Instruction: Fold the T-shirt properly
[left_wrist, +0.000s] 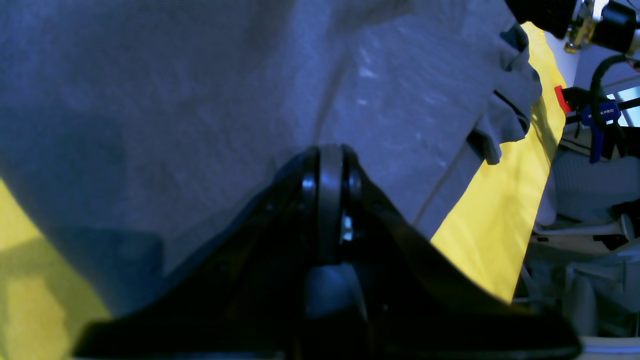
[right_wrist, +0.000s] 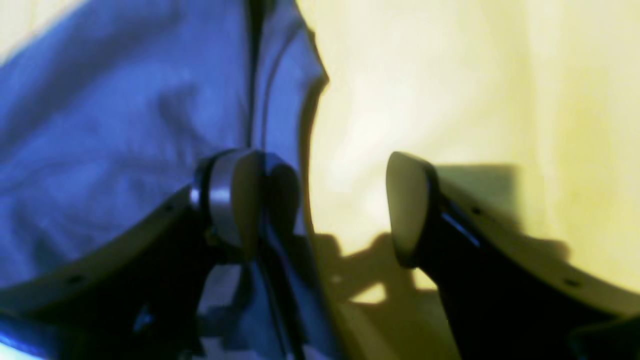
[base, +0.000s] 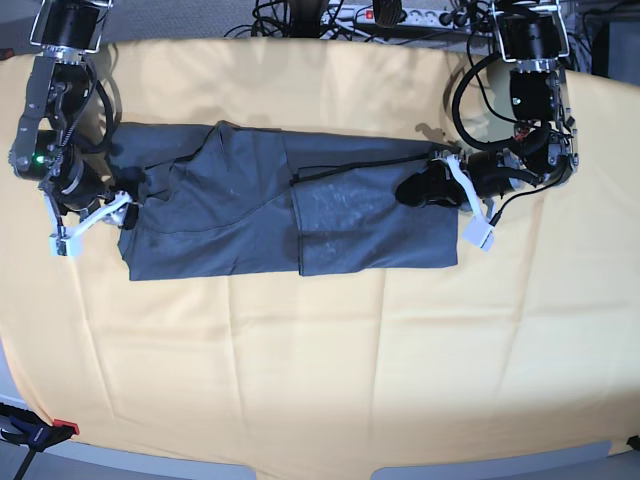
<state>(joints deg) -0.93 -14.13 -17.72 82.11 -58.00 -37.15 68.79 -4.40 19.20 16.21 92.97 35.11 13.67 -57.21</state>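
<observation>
The left tool (left_wrist: 325, 160) is clenched over the T-shirt (base: 280, 210), fabric between its tips unconfirmed, so it may lift nothing; the right tool (right_wrist: 320, 200) stands released, shirt edge against one fingertip (right_wrist: 235, 195); an uneven pull could skew the fold.

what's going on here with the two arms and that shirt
A two-armed robot is partway through folding a dark T-shirt that lies as a long band on a yellow-orange cloth. The left end effector is shut at one end of the shirt; whether it pinches fabric is unclear. The right end effector is open at the other end, one finger on the shirt's edge and one over the cloth.
</observation>
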